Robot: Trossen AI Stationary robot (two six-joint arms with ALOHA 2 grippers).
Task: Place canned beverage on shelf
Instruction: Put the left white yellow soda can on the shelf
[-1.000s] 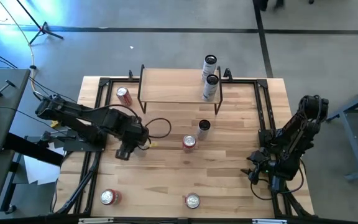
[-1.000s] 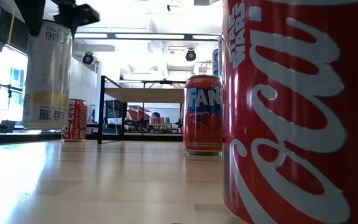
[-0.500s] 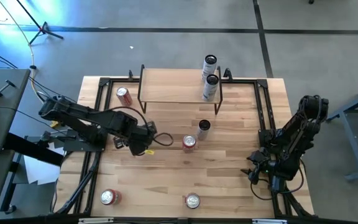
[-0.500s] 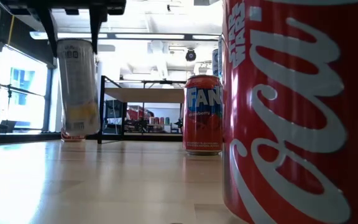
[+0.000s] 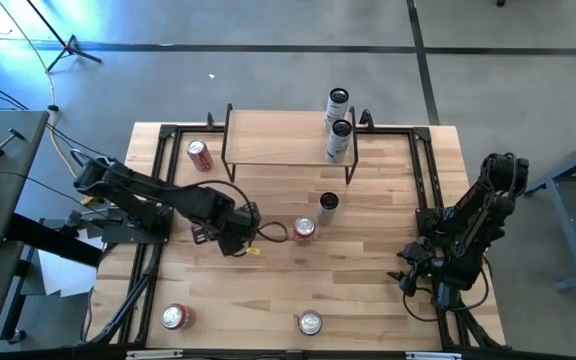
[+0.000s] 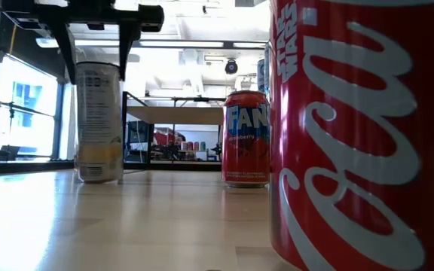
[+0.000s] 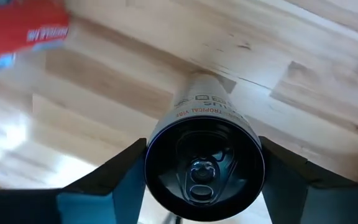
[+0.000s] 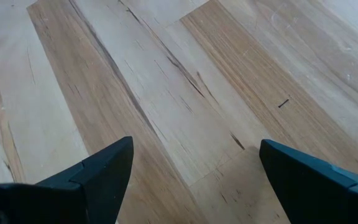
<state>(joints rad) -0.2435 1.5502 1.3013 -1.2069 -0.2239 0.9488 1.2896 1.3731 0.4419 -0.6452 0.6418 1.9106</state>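
- Low view, nearest: big red Coca-Cola can [image 6: 353, 135] fills the right side; it's the bottom-edge can [image 5: 310, 322] in the high view.
- Left gripper [image 5: 240, 232] is clamped on a slim white can [image 6: 99, 120] with its fingers [image 7: 114, 174] on both sides of the body; a sec ago it hung clear of the table [image 5: 388, 200], now its base looks set down — and the arm has come further right, just left of the red Fanta can [image 5: 304, 230].
- Left wrist view alone shows the held can's dark top and pull tab [image 7: 204, 165]; low view alone shows the Fanta label [image 6: 246, 138].
- Right gripper [image 8: 188, 180] waits at the table's right edge, fingers spread wide, nothing between them.
- Count, high view: 7 cans seen — 4 red on the table, 1 dark-topped can [image 5: 328, 203] past the Fanta, 2 slim cans [image 5: 339, 128] on the shelf [image 5: 273, 140] at its right end; plus the held one, hidden there under the gripper.
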